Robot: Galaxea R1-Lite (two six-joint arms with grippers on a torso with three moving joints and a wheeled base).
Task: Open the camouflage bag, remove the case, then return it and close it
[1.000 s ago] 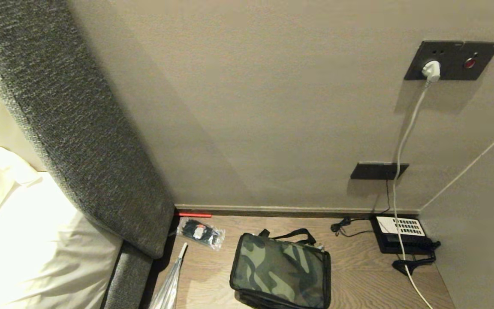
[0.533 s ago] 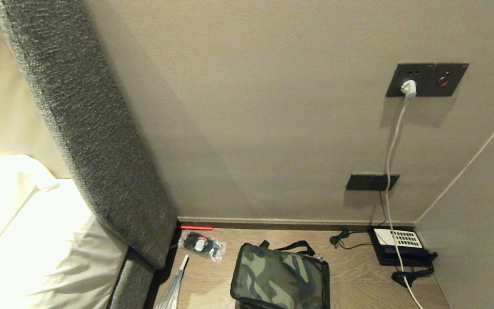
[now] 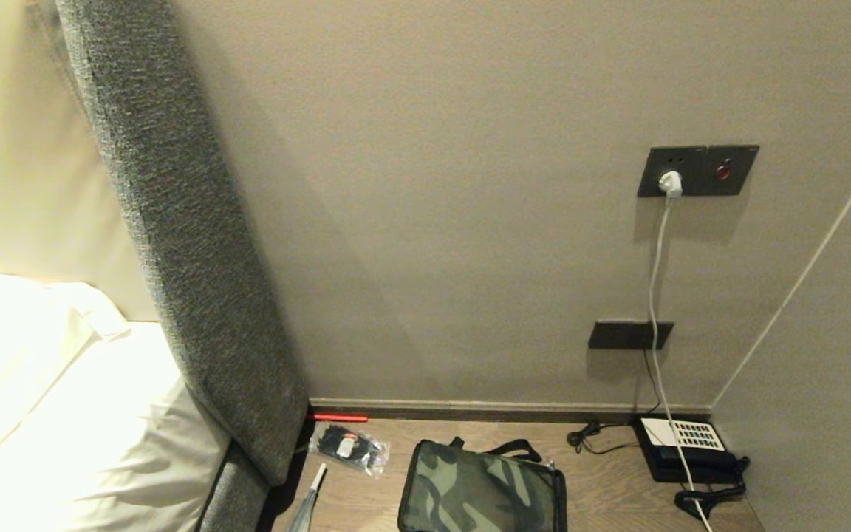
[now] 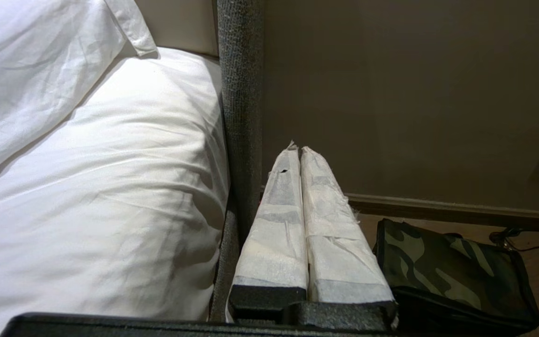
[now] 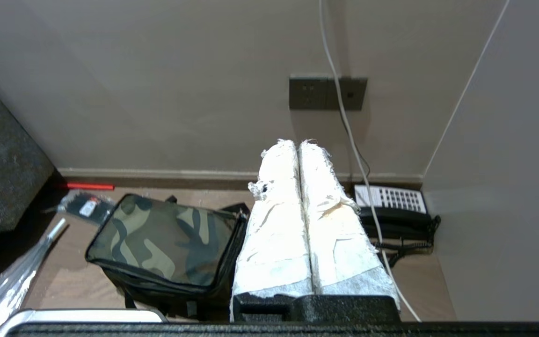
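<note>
Camouflage bag [image 3: 481, 491] lies flat on the wooden floor [image 3: 603, 495], zipped shut, between the grey padded headboard [image 3: 196, 295] on the robot's left and the black telephone [image 3: 684, 447] in the corner on its right. Both grippers hang short of it, neither touching: the left gripper [image 4: 299, 152] has its wrapped fingers pressed together on nothing, and the bag sits ahead and to its right; the right gripper [image 5: 297, 144] is likewise closed and empty, with the bag ahead and to its left. Lying between the two, the bag looks a little nearer the right one — a judgement only. Its broad camouflage face points up; the long axis seems to run left to right across the floor, with the black strap [image 3: 514, 447] at the wall-side edge. A small plastic packet [image 3: 348, 447] lies just beside the bag, toward the headboard.
</note>
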